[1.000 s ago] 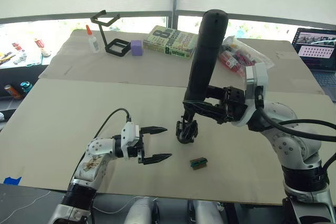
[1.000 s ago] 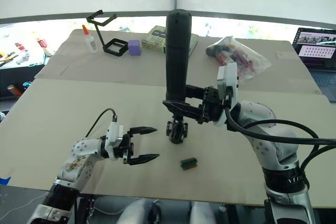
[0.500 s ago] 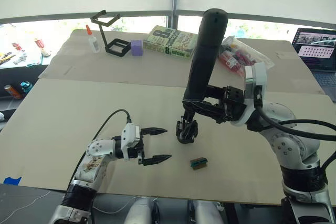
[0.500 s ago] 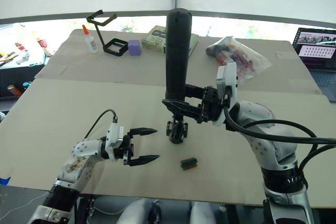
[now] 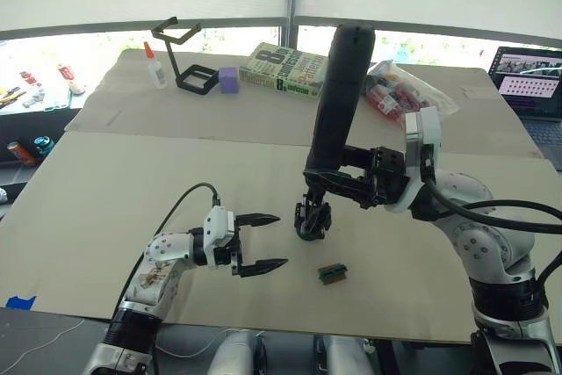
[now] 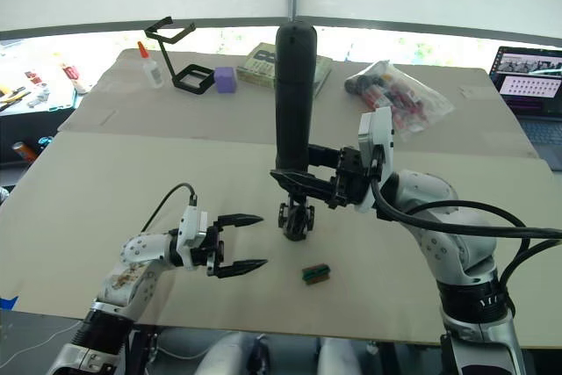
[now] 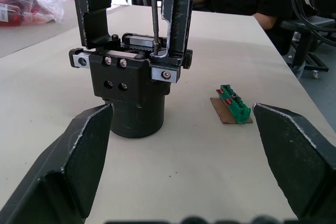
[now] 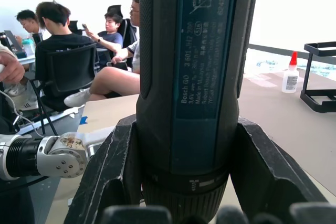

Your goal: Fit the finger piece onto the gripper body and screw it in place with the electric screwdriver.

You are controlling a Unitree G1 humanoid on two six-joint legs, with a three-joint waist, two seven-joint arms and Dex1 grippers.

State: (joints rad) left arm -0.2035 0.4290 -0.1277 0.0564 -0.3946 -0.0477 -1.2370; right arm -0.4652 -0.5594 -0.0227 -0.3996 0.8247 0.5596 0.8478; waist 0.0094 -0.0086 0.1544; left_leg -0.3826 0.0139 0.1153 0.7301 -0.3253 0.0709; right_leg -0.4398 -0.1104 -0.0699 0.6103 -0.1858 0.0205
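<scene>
The gripper body (image 5: 312, 219) stands on the table's near half, a chunky black block on a round base (image 7: 134, 98). Two black fingers rise from it; the finger piece (image 7: 176, 14) sits on its rail. My right gripper (image 5: 332, 186) is shut on the electric screwdriver (image 5: 338, 103) and holds it upright over the body. The thin bit (image 7: 153, 9) comes down to the base of the finger piece. My left gripper (image 5: 281, 240) stands open just left of the body, level with the table, its fingers (image 7: 68, 166) spread wide and empty.
A small green-brown block (image 5: 332, 273) lies right of my left gripper. At the far edge are a black wire stand (image 5: 184, 59), a glue bottle (image 5: 155, 66), a purple block (image 5: 228, 81), a book (image 5: 285, 70), a plastic bag (image 5: 399, 90) and a laptop (image 5: 531, 76). People sit beyond the table (image 8: 68, 61).
The screwdriver's top has leaned slightly to the left and dropped a little. My left arm and the gripper body have stayed put.
</scene>
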